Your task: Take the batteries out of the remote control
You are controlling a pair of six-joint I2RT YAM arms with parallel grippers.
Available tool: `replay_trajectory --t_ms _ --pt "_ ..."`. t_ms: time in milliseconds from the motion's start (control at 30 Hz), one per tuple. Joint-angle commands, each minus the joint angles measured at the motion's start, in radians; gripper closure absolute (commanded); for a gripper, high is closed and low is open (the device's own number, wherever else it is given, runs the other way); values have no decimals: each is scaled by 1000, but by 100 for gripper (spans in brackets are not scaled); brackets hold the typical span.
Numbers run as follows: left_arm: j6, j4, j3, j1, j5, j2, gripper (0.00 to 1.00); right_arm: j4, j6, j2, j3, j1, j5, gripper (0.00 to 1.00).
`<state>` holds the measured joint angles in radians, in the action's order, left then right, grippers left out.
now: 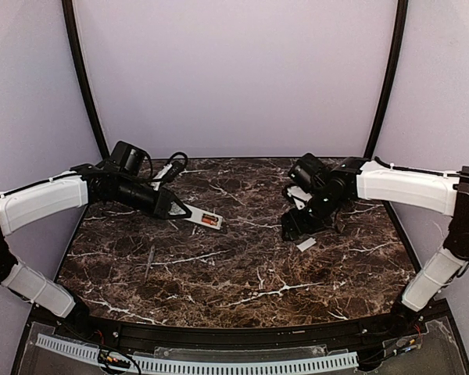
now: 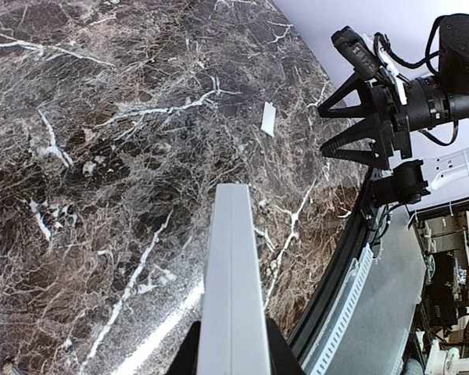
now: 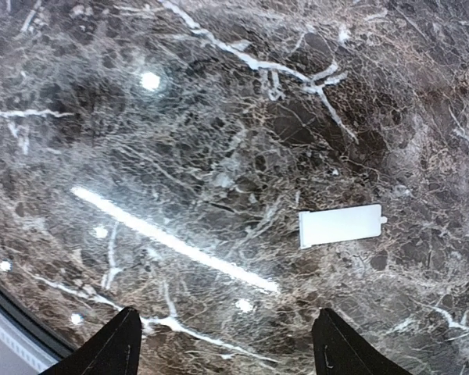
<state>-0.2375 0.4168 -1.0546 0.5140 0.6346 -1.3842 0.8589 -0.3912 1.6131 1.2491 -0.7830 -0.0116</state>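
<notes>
In the top view my left gripper (image 1: 180, 209) is shut on one end of the white remote control (image 1: 194, 214), which juts out to the right over the marble. Its back faces up, and the orange batteries (image 1: 210, 221) lie in the open recess. The left wrist view shows the remote control (image 2: 234, 258) only as a plain white slab between my left gripper's (image 2: 233, 348) black jaws; the batteries are hidden there. My right gripper (image 1: 295, 231) hovers open just above the small white cover piece (image 1: 306, 244). In the right wrist view the cover piece (image 3: 341, 226) lies flat ahead of my right gripper (image 3: 227, 348), nothing between the fingers.
A thin grey stick (image 1: 149, 262) lies on the marble tabletop (image 1: 242, 273) at front left. The table's black front rim (image 1: 242, 337) runs along the near side, and lilac walls close the back and sides. The cover piece (image 2: 268, 119) also shows in the left wrist view.
</notes>
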Motion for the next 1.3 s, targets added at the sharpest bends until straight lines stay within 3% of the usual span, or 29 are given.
replay_trajectory --t_ms 0,300,533,767,1267 --pt "-17 -54 21 -5 88 24 100 -164 -31 -114 -74 -9 149 23" --pt "-101 -139 57 -4 166 11 100 -419 -98 -272 -244 -10 303 18" --pt "-312 -363 155 17 220 -1 100 -527 -134 -336 -334 -9 328 19" --pt "-403 -514 223 80 214 -11 100 -658 -185 -358 -416 -10 394 19" --pt "-673 -924 375 164 185 -177 100 -701 -241 -404 -502 -10 386 19"
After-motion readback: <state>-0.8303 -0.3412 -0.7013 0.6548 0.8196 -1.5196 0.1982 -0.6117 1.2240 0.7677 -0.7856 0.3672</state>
